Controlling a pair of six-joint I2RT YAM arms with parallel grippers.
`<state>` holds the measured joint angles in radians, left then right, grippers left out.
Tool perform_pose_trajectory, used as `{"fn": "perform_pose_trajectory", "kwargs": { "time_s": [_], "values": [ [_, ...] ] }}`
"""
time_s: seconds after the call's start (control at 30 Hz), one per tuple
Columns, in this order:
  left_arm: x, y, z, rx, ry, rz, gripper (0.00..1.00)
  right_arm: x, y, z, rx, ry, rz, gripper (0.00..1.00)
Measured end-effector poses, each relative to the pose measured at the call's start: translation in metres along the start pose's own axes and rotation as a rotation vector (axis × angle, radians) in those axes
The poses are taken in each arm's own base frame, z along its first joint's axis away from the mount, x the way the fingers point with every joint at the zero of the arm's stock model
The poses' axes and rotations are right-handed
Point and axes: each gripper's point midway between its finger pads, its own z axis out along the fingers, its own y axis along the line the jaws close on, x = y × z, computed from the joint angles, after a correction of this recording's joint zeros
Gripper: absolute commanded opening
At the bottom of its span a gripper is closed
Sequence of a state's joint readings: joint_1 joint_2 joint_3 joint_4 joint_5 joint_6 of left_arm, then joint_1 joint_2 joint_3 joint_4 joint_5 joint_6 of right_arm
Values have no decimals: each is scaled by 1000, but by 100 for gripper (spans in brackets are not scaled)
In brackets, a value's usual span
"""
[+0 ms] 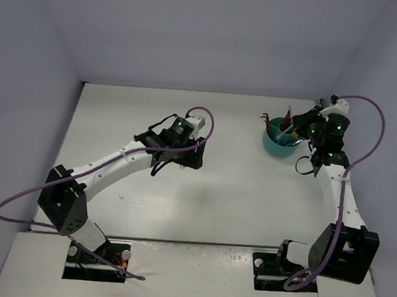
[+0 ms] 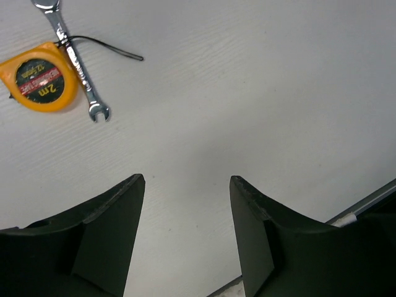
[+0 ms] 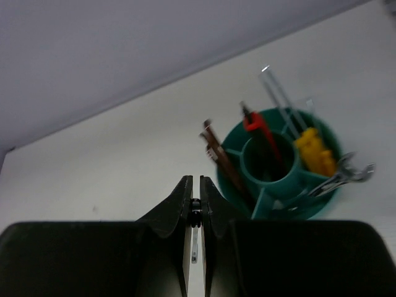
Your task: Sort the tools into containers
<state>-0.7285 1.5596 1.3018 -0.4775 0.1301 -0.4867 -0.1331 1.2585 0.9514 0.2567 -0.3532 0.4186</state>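
Left end effector [image 2: 187,178] parted | right end effector [image 3: 195,179] pinched shut | tape measure [image 2: 38,77] cropped, cup [image 3: 309,207] blurred

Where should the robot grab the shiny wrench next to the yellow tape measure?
Near its open-jawed lower end, coming straight down from above. The wrench lies flat, and the tape measure crowds its middle, but that end seems free on both sides.
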Motion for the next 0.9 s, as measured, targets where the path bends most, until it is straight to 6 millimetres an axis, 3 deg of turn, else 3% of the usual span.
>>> {"fn": "perform_pose_trajectory", "kwargs": {
  "time_s": [0.13, 0.27, 0.4, 0.53, 0.77, 0.9],
  "values": [
    [15, 14, -7, -44, 9, -21, 54, -41, -32, -2, 139, -125, -10, 0],
    [35, 26, -8, -82, 42, -45, 54, -52, -62, 7, 243, -164, 0, 0],
    [48, 33, -11, -105, 62, -66, 54, -36, -92, 22, 334, -135, 23, 0],
    [49, 36, -18, -121, 48, -79, 54, -19, -111, 35, 384, -100, 44, 0],
    [45, 37, -27, -128, 23, -82, 54, -2, -125, 54, 406, -88, 83, 2],
    [46, 38, -27, -132, 27, -87, 54, 17, -130, 65, 412, -61, 106, 12]
  ]
}}
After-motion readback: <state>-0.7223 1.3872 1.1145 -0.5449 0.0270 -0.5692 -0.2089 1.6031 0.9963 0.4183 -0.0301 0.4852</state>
